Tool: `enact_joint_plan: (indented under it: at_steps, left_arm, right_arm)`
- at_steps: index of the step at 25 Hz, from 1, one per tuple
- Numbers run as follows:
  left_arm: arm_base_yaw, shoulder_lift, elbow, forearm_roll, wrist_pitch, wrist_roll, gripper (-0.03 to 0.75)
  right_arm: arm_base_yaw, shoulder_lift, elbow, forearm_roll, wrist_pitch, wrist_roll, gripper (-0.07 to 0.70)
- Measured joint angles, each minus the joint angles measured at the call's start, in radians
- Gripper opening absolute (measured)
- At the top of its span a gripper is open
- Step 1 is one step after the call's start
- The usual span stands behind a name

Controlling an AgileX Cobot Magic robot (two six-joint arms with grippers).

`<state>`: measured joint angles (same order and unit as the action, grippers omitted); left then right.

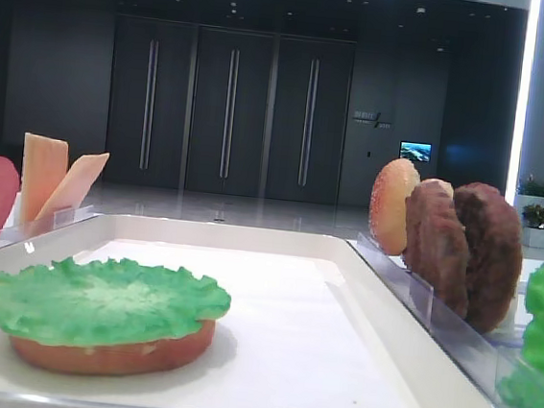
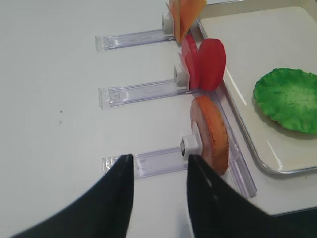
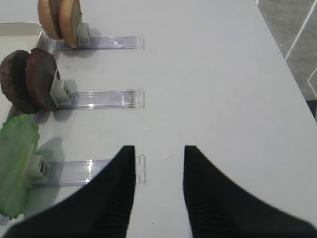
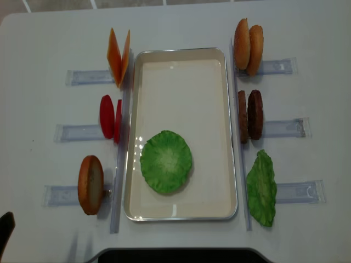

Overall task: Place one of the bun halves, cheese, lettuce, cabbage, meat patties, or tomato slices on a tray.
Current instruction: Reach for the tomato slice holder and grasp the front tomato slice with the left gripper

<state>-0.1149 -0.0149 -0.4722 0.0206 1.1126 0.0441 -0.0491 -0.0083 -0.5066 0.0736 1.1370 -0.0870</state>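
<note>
Tomato slices, two smooth red discs (image 2: 204, 64), stand upright in their clear rack beside the cream tray (image 4: 219, 131); likely next pick. Left gripper (image 2: 158, 171) hovers open before the bun rack; right gripper (image 3: 158, 163) open, empty.

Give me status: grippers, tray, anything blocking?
Left gripper open, empty, above the bun rack. Right gripper open, empty. Lettuce lies on bun half in tray. Nothing in the way.
</note>
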Motion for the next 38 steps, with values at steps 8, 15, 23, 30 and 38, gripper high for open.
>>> enact_joint_plan:
  at_steps: [8,15,23,30,38]
  left_arm:
    - [0.000,0.000,0.000,0.000,0.000,0.000,0.286]
    - [0.000,0.000,0.000,0.000,0.000,0.000,0.286]
    - [0.000,0.000,0.000,0.000,0.000,0.000,0.286]
    - [0.000,0.000,0.000,0.000,0.000,0.000,0.286]
    - [0.000,0.066,-0.069,0.011,0.044,-0.088,0.286]
  right_arm:
    - [0.000,0.000,0.000,0.000,0.000,0.000,0.232]
    - [0.000,0.000,0.000,0.000,0.000,0.000,0.232]
    - [0.000,0.000,0.000,0.000,0.000,0.000,0.232]
    - [0.000,0.000,0.000,0.000,0.000,0.000,0.232]
    - [0.000,0.000,0.000,0.000,0.000,0.000,0.232]
